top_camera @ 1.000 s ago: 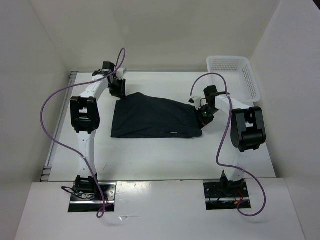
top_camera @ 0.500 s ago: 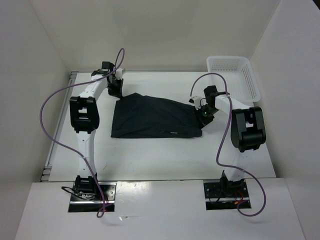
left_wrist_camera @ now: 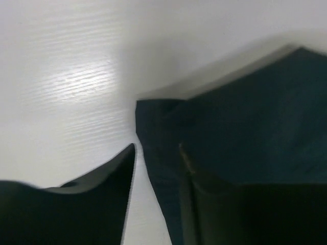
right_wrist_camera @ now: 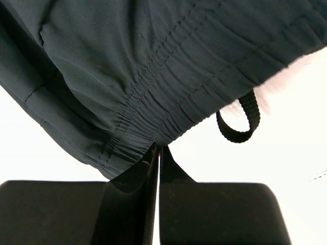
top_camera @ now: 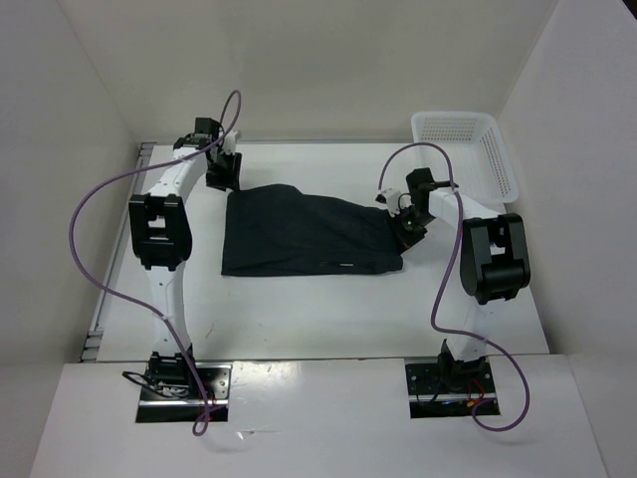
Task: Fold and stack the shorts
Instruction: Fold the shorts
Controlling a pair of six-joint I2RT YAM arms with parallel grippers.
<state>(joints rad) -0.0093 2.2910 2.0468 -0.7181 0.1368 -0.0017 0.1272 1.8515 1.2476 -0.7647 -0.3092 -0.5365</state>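
Note:
Dark navy shorts (top_camera: 309,234) lie flat on the white table (top_camera: 299,309), waistband to the right. My left gripper (top_camera: 221,177) is open at the shorts' far left corner. In the left wrist view (left_wrist_camera: 158,153) its left finger is over bare table, its right finger over the cloth (left_wrist_camera: 245,122), and it holds nothing. My right gripper (top_camera: 406,225) is shut on the elastic waistband at the shorts' right edge. The right wrist view shows the gripper (right_wrist_camera: 158,149) pinching the gathered waistband (right_wrist_camera: 153,102). A black cord loop (right_wrist_camera: 240,127) hangs beside it.
A white plastic basket (top_camera: 498,159) stands at the back right corner. White walls close in the table on the left, back and right. Purple cables (top_camera: 100,259) loop from both arms.
My left gripper has moved a little left and back, off the shorts' far left corner, which now lies flat. The right gripper stays put on the waistband.

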